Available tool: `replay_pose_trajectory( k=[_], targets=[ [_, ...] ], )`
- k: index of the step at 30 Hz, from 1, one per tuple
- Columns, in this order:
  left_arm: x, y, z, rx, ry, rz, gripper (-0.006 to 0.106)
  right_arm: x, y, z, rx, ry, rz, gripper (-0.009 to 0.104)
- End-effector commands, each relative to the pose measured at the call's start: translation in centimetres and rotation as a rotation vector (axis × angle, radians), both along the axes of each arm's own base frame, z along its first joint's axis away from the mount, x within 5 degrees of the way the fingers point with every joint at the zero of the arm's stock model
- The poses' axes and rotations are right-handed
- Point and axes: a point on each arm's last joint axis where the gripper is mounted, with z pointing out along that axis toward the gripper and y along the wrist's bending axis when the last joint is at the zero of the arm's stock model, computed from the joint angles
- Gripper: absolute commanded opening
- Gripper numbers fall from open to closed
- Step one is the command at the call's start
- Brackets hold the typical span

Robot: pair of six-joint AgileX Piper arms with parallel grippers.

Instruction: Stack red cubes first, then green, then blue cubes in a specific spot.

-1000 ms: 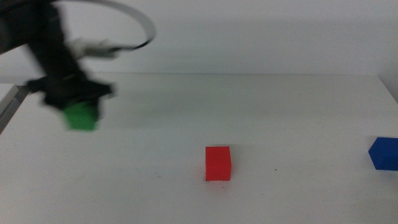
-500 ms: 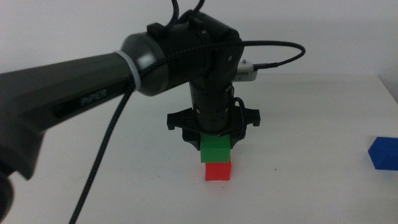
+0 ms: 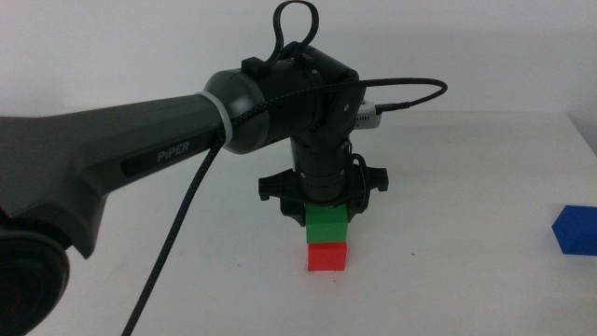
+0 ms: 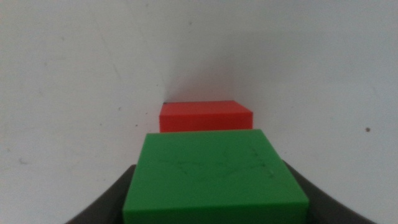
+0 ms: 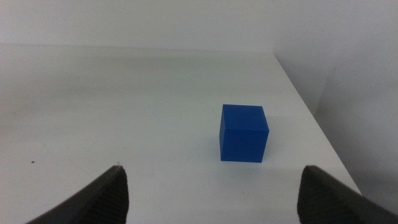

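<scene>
My left arm reaches in from the left side and crosses the table's middle, so that whole stretch above the tabletop is blocked. My left gripper stands over the centre, closed around the green cube, which sits on the red cube; this small tower is the only thing rising from the middle. Bare white table lies open on the near side and to the right of the tower. Far to the right, near the edge, the blue cube stands alone with free room all around it. My right gripper faces it, jaws spread wide, nothing between us.
</scene>
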Motion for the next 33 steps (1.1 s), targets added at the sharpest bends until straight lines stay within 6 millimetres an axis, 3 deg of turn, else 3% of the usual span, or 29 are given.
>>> replay_pose_trajectory(
  k=[1, 14, 18, 19, 20, 27, 30, 33],
  targets=[
    [0.2, -0.3, 0.2, -0.027, -0.011, 0.009, 0.016, 0.0, 0.0, 0.1, -0.011, -0.017, -0.003, 0.093],
    [0.8, -0.8, -2.2, 0.002, -0.002, -0.018, 0.016, 0.0, 0.0, 0.1, -0.011, -0.017, -0.003, 0.093],
    [0.9, -0.8, -2.5, 0.014, 0.001, -0.022, 0.021, 0.0, 0.0, 0.1, -0.011, -0.017, -0.003, 0.093],
    [0.9, -0.8, -2.5, 0.014, 0.001, -0.022, 0.024, 0.0, 0.0, 0.1, -0.011, -0.017, -0.003, 0.093],
    [1.0, -0.8, -2.4, 0.007, -0.012, -0.021, 0.049, 0.0, 0.0, 0.1, -0.011, -0.017, -0.003, 0.093],
    [1.1, -0.7, -2.2, 0.023, -0.035, -0.061, 0.094, 0.0, 0.0, 0.1, -0.011, -0.017, -0.003, 0.093],
    [0.9, -0.5, -1.0, 0.005, -0.057, -0.062, 0.094, 0.0, 0.0, 0.1, -0.011, -0.017, -0.003, 0.093],
    [0.2, 0.1, 2.4, -0.031, -0.122, -0.128, 0.094, 0.0, 0.0, 0.1, -0.011, -0.017, -0.003, 0.093]
  ],
)
